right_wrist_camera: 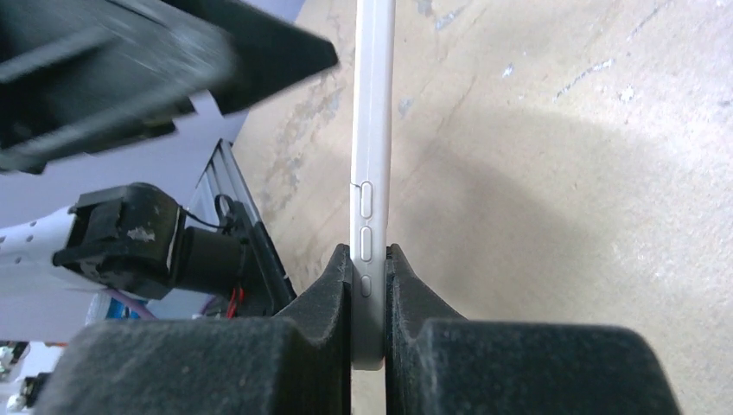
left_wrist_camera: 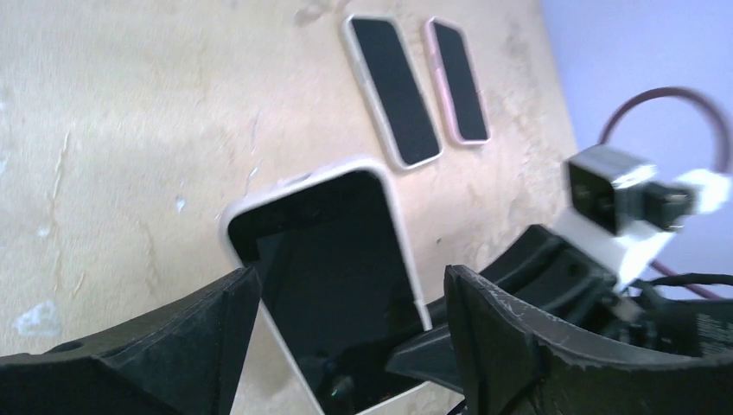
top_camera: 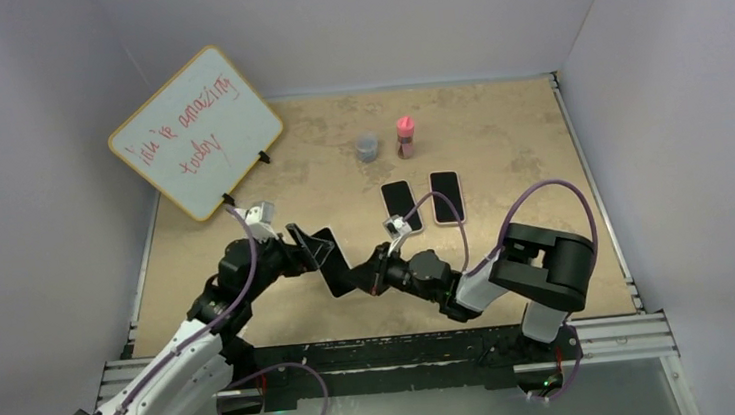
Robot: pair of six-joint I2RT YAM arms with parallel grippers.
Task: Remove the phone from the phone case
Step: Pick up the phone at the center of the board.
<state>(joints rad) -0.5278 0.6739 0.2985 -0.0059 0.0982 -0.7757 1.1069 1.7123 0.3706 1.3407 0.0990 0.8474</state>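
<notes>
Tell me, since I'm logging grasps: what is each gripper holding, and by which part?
The right gripper clamps the white-cased phone across its faces, near the side buttons. The left gripper is open, holding nothing.

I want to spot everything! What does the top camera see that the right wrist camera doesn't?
Only the top camera shows the whiteboard, grey cup, pink-topped bottle and two flat phones. Only the right wrist camera shows the side buttons on the held phone, which the right hand pinches. Both show that phone, that hand and the table.
</notes>
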